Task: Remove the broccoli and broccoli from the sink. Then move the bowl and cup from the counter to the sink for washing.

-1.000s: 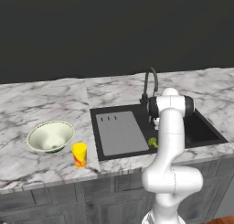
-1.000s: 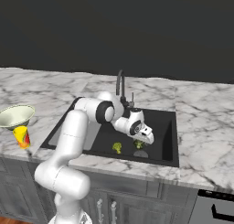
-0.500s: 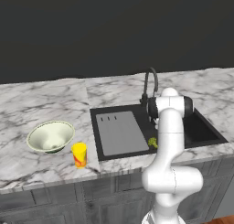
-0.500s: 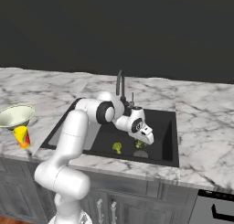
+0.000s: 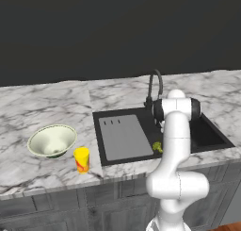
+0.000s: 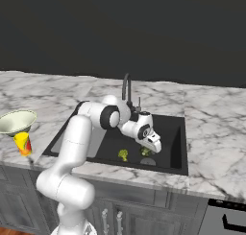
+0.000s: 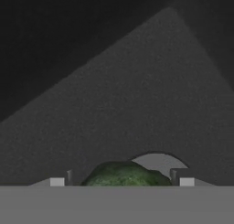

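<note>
Flanking black sink (image 6: pixel 176 133), marble counter (image 5: pixel 42 107), dark wall (image 5: pixel 117 32)

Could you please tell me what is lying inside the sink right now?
Inside the sink lie two broccoli florets: a yellowish-green one and a darker one directly below the gripper, whose jaws straddle it. The basin floor under the hand is hidden.

We see a white, grey-veined surface (image 5: pixel 42 107), a black sink (image 5: pixel 207 136) with a grey panel (image 5: pixel 122 138), a pale cream-green bowl (image 5: pixel 52 140), a yellow cup (image 5: pixel 82 159) marked red-orange, and one yellowish-green broccoli (image 6: pixel 123 155) beside a darker green broccoli (image 6: pixel 145 151).
</note>
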